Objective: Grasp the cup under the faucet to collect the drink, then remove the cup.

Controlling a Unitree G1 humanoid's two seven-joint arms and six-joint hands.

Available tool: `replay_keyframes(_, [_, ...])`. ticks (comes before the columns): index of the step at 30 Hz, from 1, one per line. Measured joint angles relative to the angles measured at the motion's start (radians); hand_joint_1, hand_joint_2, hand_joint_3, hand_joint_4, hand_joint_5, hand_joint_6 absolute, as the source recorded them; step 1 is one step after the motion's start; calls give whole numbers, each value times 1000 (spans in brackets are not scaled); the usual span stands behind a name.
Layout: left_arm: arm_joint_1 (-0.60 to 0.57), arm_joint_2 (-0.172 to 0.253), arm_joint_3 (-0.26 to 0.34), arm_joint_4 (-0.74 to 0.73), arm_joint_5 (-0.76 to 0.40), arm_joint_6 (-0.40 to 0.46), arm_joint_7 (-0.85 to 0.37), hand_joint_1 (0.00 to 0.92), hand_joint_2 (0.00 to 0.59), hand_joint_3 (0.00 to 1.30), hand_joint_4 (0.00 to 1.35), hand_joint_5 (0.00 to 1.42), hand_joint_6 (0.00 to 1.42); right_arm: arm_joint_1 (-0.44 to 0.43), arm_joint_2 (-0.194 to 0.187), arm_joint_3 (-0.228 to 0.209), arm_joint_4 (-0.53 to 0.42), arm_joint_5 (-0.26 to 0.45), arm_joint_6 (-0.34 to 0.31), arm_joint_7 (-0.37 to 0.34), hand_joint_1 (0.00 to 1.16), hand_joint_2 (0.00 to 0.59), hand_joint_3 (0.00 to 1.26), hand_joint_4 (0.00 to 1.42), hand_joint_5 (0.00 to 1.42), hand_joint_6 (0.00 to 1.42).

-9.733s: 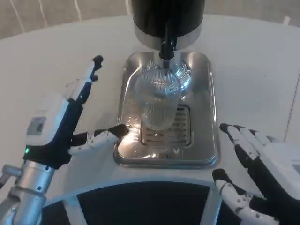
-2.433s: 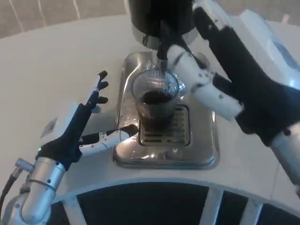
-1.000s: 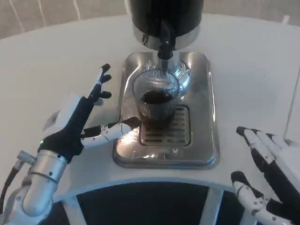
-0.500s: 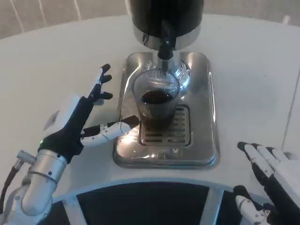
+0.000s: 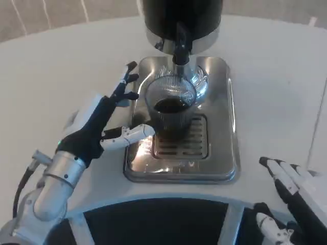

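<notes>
the ribbed clear cup (image 5: pixel 171 109), holding dark drink, stands on the steel drip tray (image 5: pixel 225 148) right under the black faucet (image 5: pixel 181 47). the left hand (image 5: pixel 104 125) is just left of the cup with fingers spread, empty, its thumb reaching toward the cup's base. the right hand (image 5: pixel 291 199) lies well apart at the lower right, fingers spread and holding nothing.
</notes>
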State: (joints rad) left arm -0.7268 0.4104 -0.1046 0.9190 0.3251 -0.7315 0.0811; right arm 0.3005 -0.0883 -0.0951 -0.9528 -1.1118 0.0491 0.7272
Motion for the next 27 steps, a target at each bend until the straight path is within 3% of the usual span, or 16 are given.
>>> replay_keyframes(7, [-55,-27,-26,75,3,-15,-7,302,67,0,0,252,285,-5,-9,0,-4,2,45,6,8,531,0,0,0,0])
replay_keyframes(14, [-89,-41,-37,126,5,-22,-7,302,68,0,0,259,291,-9,-8,39,-18,-1,66,12,8,531,0,0,0,0])
replay_keyframes(27, [-153,-60,-58,195,27,-27,-2,302,68,0,0,286,345,-8,-26,36,-31,4,115,24,8,531,0,0,0,0])
